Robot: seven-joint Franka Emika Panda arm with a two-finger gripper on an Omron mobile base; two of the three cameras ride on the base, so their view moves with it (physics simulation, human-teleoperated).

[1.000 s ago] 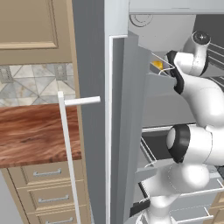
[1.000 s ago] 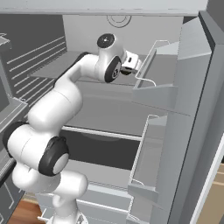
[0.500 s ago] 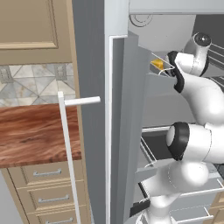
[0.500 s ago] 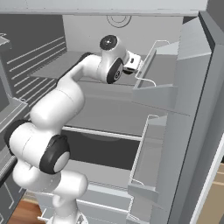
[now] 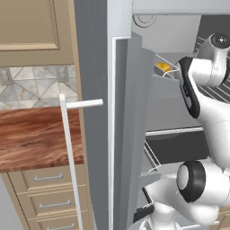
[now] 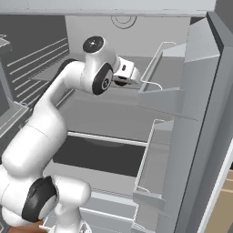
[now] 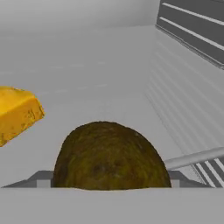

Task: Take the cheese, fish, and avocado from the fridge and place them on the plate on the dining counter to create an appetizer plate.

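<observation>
In the hand view the avocado [image 7: 111, 157], a dark brown-olive ball, sits large at the bottom, held in my gripper [image 7: 108, 180]. A grey fingertip [image 7: 41, 178] shows on each side of it and the jaws stand wide, but the gripper is closed on it. The cheese [image 7: 17, 114], a yellow-orange block, lies to the avocado's left on a grey shelf. It also peeks out beside my arm [image 5: 162, 67]. In the right base view the gripper [image 6: 129, 73] reaches into the upper part of the open fridge [image 6: 113, 113]. The fish, plate and dining counter are out of view.
Wire-rimmed door bins [image 6: 157, 68] hang close to the right of my hand. The fridge door edge [image 5: 123, 134] with its white bar handle [image 5: 67, 157] stands left of the arm. A wood-topped counter with drawers [image 5: 36, 139] lies beyond it.
The arm's upper joints have shifted slightly back out of the fridge. The cheese has stayed where it was.
</observation>
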